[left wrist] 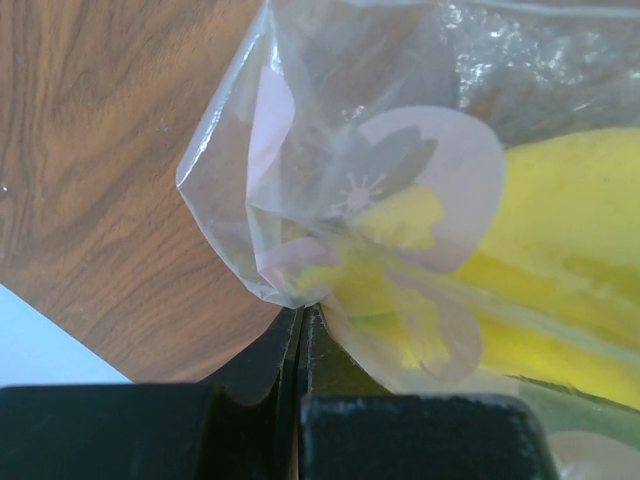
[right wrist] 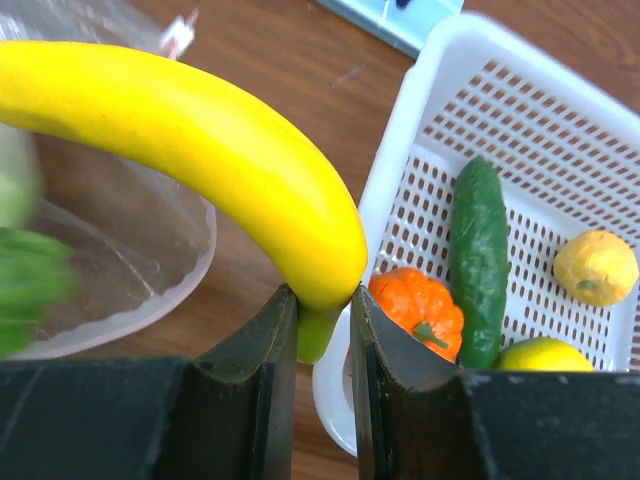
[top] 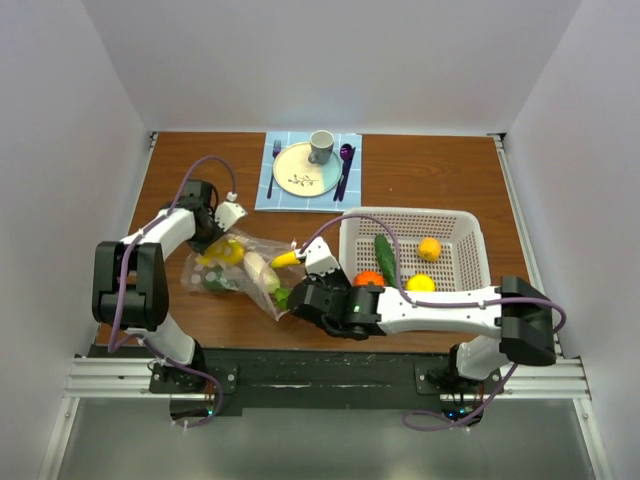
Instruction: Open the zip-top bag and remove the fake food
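Observation:
The clear zip-top bag (top: 232, 272) lies on the table at the left with yellow, pale and green fake food inside. My left gripper (top: 226, 216) is shut on the bag's far edge (left wrist: 300, 290); yellow food (left wrist: 570, 250) shows through the plastic. My right gripper (top: 312, 262) is shut on the green tip of a yellow banana (right wrist: 200, 150), held between the bag's mouth (right wrist: 120, 260) and the white basket (right wrist: 480, 60). The banana also shows in the top view (top: 287, 258). In the basket lie a cucumber (right wrist: 480, 260), an orange pumpkin-like piece (right wrist: 420, 310) and two yellow fruits (right wrist: 597, 267).
A blue placemat (top: 352, 190) at the back carries a plate (top: 305, 170), a grey cup (top: 321, 146), a fork and purple cutlery. The white perforated basket (top: 460, 225) stands right of the bag. White walls close in the table on three sides.

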`<act>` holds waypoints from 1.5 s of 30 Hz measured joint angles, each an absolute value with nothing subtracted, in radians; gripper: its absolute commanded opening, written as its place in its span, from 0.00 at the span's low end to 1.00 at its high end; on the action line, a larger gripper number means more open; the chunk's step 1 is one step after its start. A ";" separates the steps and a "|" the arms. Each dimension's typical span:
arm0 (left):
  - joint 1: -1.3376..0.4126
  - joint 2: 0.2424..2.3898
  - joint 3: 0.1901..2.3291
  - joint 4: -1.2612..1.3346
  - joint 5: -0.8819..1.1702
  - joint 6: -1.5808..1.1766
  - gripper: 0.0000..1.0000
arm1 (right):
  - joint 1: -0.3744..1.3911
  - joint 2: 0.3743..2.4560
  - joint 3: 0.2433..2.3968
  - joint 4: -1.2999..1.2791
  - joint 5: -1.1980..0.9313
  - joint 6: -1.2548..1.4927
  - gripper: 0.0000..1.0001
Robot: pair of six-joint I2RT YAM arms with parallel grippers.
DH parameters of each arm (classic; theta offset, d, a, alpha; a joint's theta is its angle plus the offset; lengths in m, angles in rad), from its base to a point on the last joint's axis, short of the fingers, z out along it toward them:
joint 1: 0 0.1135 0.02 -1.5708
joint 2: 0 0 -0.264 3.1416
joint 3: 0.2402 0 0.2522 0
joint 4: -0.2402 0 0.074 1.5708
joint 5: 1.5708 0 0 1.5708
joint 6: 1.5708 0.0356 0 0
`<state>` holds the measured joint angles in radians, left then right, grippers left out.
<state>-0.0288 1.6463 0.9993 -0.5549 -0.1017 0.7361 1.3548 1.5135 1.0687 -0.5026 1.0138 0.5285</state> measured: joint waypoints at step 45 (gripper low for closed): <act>0.035 1.595 1.132 -0.760 0.097 0.787 0.00 | 1.260 1.537 0.990 -0.212 0.913 0.466 0.77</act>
